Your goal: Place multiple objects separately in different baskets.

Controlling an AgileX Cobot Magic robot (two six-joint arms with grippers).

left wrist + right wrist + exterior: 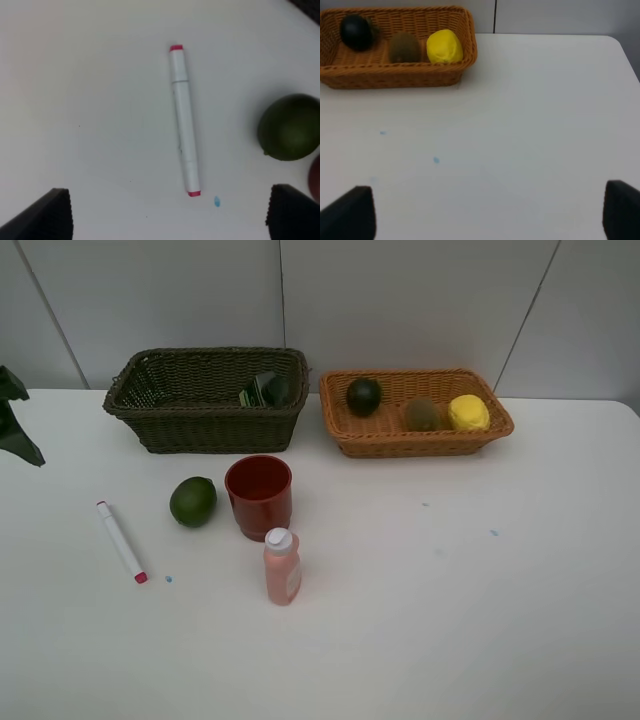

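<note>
High cam gives me only a dark sliver of the left arm at the frame edge. The black bottle sits mostly behind the dark basket wall, its label too small to read. On the left wrist cam the left gripper shows just two fingertips cut by the edge, w/ the lime clipped and the red cup a mere sliver; on the right wrist cam the right gripper is likewise tips only, and the orange basket is cut off at one end.

Basket: lemon, probable kiwi, dark fruit
</note>
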